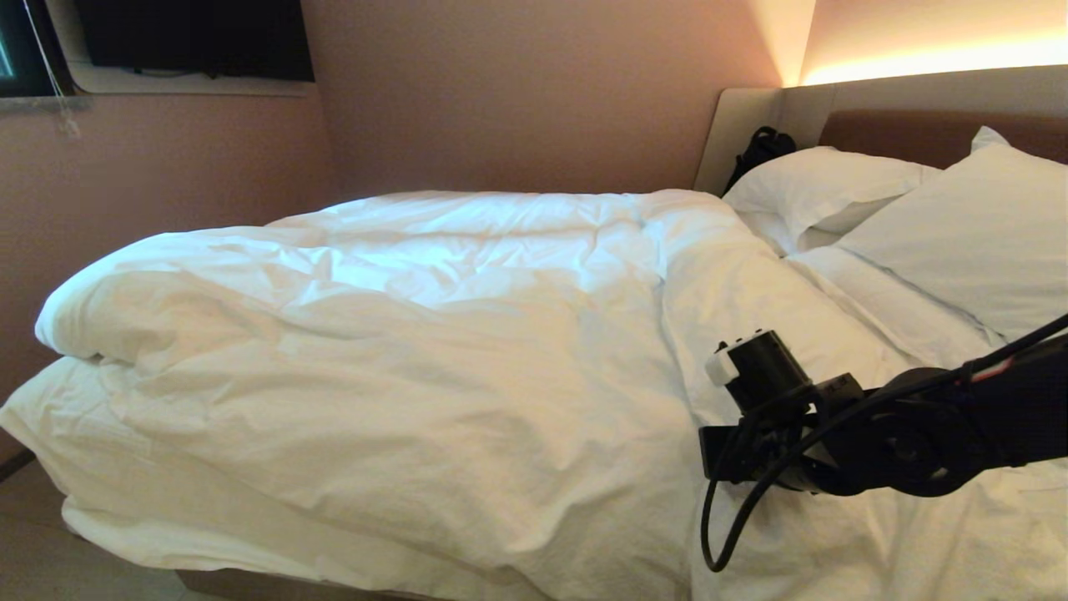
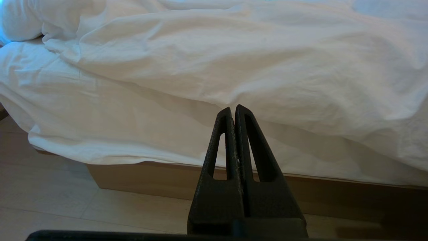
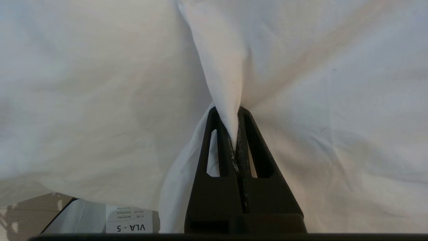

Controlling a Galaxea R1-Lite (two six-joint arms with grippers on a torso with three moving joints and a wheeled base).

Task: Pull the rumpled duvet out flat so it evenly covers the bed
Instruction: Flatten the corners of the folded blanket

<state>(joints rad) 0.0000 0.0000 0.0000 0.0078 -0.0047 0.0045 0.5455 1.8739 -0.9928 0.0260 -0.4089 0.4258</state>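
Observation:
The white puffy duvet (image 1: pixel 400 334) lies creased over the bed, bunched and folded back at the foot end on the left. It hangs over the near side above the tan wooden base (image 2: pixel 140 180). My right arm (image 1: pixel 834 434) reaches in from the right over the near edge of the duvet. In the right wrist view my right gripper (image 3: pixel 230 112) is shut on a pinched ridge of the duvet (image 3: pixel 217 50). My left gripper (image 2: pixel 233 108) is shut on nothing, held low beside the bed and apart from the duvet (image 2: pixel 234 50).
Two white pillows (image 1: pixel 822 192) (image 1: pixel 976 234) lean at the beige and brown headboard (image 1: pixel 918 117). A black bag (image 1: pixel 763 150) sits in the corner behind them. A pink wall (image 1: pixel 167 167) runs along the bed's far side. Pale floor (image 2: pixel 50 201) borders the near side.

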